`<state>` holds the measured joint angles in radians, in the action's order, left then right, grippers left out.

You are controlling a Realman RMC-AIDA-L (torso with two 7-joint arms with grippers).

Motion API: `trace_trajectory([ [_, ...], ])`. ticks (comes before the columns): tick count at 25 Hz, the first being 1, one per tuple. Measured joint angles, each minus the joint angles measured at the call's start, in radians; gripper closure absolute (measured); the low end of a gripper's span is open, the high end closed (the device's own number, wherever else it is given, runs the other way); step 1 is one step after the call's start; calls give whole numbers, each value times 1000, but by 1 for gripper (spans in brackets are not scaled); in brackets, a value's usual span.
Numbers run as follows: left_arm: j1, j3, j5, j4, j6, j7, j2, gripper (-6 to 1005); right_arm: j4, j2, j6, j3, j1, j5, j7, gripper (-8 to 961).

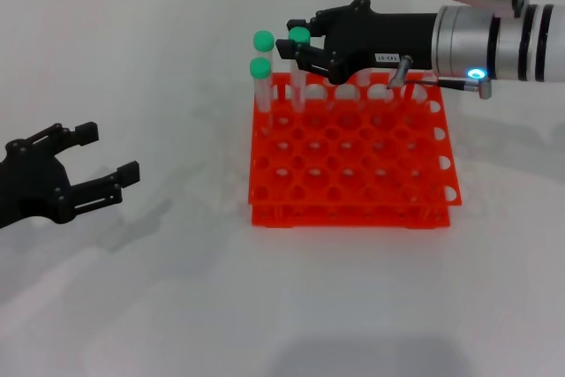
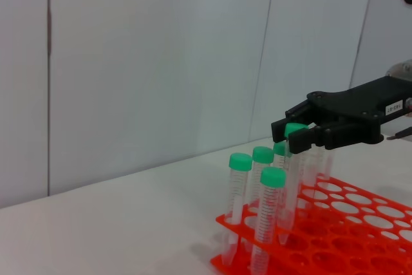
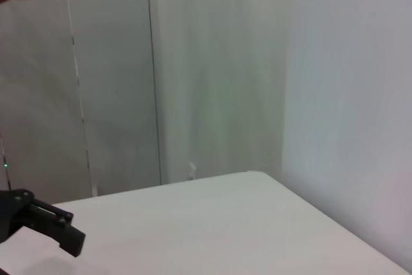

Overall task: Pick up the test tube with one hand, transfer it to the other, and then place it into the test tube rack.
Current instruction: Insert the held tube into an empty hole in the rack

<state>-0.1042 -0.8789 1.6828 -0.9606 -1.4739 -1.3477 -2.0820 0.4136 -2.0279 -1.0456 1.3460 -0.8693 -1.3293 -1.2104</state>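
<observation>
- The orange-red test tube rack (image 1: 353,152) stands on the white desk (image 1: 177,289), a little right of centre, its two tiers pierced by a grid of round holes.
- Green-capped tubes stand upright along the rack's far-left corner: the head view shows one at the corner's near side (image 1: 260,77) and one just behind it (image 1: 263,41); the left wrist view shows four caps clustered there, among them the nearest tube (image 2: 267,217) and its neighbour (image 2: 237,198).
- The rest of the rack's holes, from the middle to the near and right edges, show open.
- The right tool (image 1: 300,46), black with a small white label and carried on a silver wrist lit blue, reaches in from the right above the rack's far row.
- Its fingers are closed narrowly on the green cap of the test tube (image 1: 298,77), which hangs upright with its lower end at the rack's far-left holes, just right of the standing tubes.
- The left wrist view shows the same grip: the tool (image 2: 297,134) pinching the tube's cap (image 2: 295,129), with the clear body reaching down to the rack (image 2: 335,223).
- The left tool (image 1: 93,165), black and unlabelled, sits low over the desk at far left, well apart from the rack, its fingers spread wide and holding nothing.
</observation>
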Motion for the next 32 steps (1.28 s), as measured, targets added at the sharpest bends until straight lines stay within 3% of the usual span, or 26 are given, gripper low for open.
trace_trajectory([
  [22, -21, 11, -1, 13, 1, 18, 0, 130, -4, 0, 24, 22, 16, 12, 15, 688],
  [32, -28, 11, -2, 20, 3, 19, 2, 131, -13, 0, 45, 89, 13, 65, 34, 688],
])
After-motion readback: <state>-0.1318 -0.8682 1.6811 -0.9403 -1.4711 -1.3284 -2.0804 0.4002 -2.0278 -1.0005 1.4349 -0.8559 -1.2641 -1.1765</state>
